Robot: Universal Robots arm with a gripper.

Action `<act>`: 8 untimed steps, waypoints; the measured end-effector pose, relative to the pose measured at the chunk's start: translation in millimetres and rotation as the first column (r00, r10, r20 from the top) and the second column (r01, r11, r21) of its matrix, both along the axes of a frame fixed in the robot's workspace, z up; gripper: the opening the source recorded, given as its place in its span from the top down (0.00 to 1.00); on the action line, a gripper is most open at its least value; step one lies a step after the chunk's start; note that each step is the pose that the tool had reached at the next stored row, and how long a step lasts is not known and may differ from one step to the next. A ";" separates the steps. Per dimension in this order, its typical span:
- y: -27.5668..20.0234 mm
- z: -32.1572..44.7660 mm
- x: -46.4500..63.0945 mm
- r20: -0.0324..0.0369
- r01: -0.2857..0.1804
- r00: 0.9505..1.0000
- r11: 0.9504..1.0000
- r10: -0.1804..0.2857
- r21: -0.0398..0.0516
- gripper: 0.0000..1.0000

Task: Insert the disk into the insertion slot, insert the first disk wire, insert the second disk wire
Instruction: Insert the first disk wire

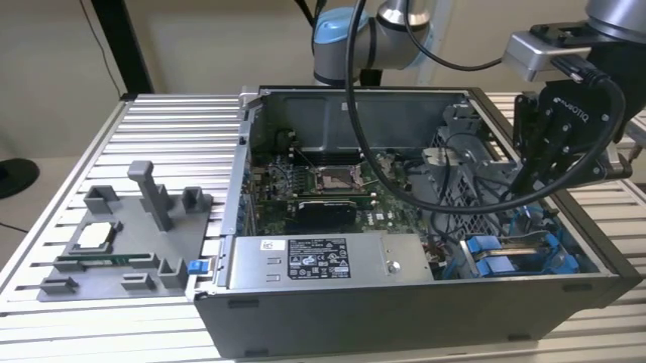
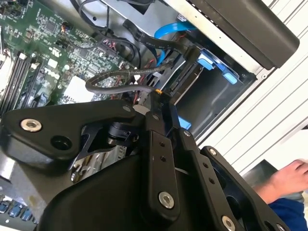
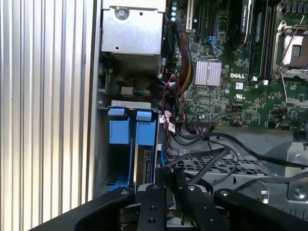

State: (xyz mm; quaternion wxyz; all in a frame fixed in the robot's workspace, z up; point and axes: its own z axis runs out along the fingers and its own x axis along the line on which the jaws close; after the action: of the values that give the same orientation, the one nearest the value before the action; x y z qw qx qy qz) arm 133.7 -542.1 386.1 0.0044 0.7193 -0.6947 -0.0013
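The disk (image 3: pixel 144 166) stands in its blue carrier (image 3: pixel 146 132) inside the insertion slot (image 3: pixel 102 144), at the front corner of the open computer case on the exterior view's right. A second blue carrier (image 3: pixel 119 131) sits beside it. My gripper (image 1: pixel 521 186) hangs just above that bay. In both wrist views its fingers are pressed close together on the end of a black wire (image 2: pixel 120 77), right at the disk's (image 2: pixel 186 83) exposed edge. The wire (image 3: pixel 211 156) trails back over the drive cage. The gripper (image 2: pixel 159 96) (image 3: pixel 168 174) hides the connector itself.
The grey power-supply box (image 1: pixel 323 261) lies along the case front, with the motherboard (image 1: pixel 323 189) behind it. Loose black cables (image 1: pixel 454 200) cross the case near my arm. A grey fixture (image 1: pixel 131 234) stands on the slatted table. A person's hand (image 2: pixel 288 175) shows beyond the case.
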 end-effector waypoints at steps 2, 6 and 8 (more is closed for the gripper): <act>0.0 0.0 0.1 -0.001 0.000 1.000 1.000 0.000 0.000 1.00; -0.1 -0.5 0.0 -0.001 0.000 1.000 1.000 0.000 0.000 1.00; -0.1 -0.5 0.1 -0.001 0.000 1.000 1.000 0.000 0.000 1.00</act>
State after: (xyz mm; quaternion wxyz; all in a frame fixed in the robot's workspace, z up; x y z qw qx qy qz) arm 133.7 -542.2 385.6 0.0048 0.7193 -0.6947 -0.0017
